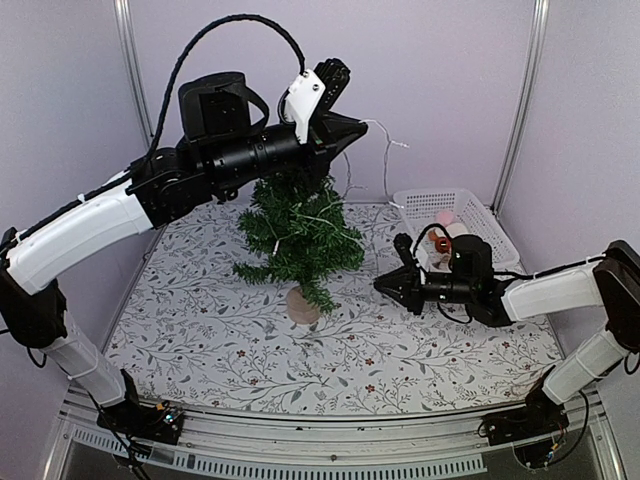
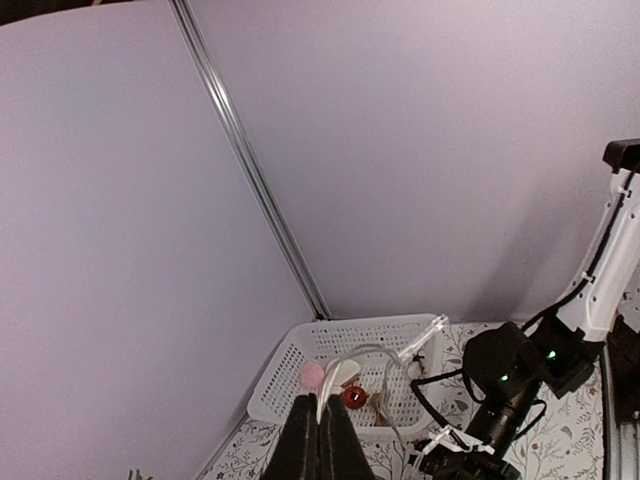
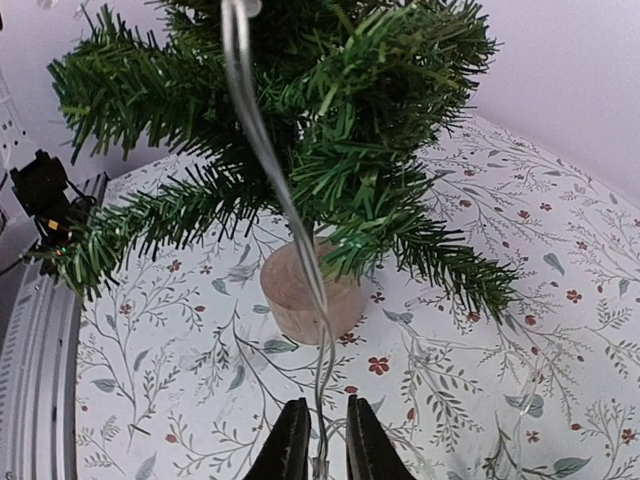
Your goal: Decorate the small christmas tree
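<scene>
Jaws near-shut around wire (image 3: 267,150), right gripper (image 3: 318,450)

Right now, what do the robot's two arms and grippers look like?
Both arms have white shell links between black cylindrical joints. A black braided cable arcs over the left arm. The right arm shows small green lights at its wrist. The left gripper and the right gripper each have two black tapered fingers.

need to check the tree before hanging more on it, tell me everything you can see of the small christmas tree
The small christmas tree is a fake conifer, dark green bristly branches, cone shaped, upright near mid table on a short round pale wooden stump that rests on the floral tablecloth. A thin pale wire lies across its branches and hangs down past the stump.
</scene>
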`<state>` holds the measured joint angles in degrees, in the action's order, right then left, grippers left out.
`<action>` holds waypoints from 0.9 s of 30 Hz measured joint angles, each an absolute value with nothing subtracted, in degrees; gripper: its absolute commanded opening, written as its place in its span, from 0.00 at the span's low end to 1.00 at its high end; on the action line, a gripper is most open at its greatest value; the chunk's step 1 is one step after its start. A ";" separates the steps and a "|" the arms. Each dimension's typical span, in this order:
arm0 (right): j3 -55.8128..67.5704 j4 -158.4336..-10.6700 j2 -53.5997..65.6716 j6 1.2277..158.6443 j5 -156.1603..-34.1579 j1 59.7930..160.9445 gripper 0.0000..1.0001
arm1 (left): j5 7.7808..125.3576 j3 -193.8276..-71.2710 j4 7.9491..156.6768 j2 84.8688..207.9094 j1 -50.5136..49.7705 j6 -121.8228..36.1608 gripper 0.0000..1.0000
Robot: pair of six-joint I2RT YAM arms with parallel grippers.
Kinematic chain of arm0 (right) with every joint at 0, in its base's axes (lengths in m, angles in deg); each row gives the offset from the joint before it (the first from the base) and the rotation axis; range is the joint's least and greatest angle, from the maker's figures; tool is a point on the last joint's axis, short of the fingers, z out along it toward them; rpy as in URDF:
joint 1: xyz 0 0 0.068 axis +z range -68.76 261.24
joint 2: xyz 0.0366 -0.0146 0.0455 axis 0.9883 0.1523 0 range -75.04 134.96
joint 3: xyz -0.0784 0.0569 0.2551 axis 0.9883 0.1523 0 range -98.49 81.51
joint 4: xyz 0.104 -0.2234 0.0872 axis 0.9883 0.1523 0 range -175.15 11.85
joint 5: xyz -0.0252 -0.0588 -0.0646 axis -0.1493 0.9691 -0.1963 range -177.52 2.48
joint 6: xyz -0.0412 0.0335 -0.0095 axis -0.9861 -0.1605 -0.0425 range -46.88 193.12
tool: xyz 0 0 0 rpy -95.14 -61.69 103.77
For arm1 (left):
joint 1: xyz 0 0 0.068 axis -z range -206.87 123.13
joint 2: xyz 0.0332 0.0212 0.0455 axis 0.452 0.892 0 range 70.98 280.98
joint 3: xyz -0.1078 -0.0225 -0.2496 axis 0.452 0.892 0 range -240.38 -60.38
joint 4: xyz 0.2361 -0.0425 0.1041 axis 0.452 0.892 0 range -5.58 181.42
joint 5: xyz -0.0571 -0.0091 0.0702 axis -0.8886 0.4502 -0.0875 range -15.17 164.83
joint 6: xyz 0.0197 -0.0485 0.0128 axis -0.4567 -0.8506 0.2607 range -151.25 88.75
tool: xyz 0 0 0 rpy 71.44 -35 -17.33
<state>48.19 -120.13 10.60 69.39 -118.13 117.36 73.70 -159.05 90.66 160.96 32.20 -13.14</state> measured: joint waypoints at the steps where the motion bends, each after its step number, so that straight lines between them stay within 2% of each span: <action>1: 48.15 -120.02 10.62 68.91 -118.09 117.36 0.00 | 73.70 -159.01 90.63 160.96 32.13 -13.32 0.00; 8: 47.73 -114.07 5.53 68.83 -114.83 117.01 0.00 | 71.52 -157.39 90.63 160.94 31.94 -14.48 0.00; 19: 47.23 -102.97 -19.39 69.37 -103.38 113.10 0.00 | 62.34 -152.76 93.39 160.87 34.14 -15.83 0.00; 27: 41.48 -95.15 -23.32 67.19 -99.05 112.36 0.00 | 61.84 -143.99 95.84 156.96 37.31 -16.25 0.00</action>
<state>41.48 -95.15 -23.32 67.19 -99.05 112.36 61.84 -143.99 95.84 156.96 37.31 -16.25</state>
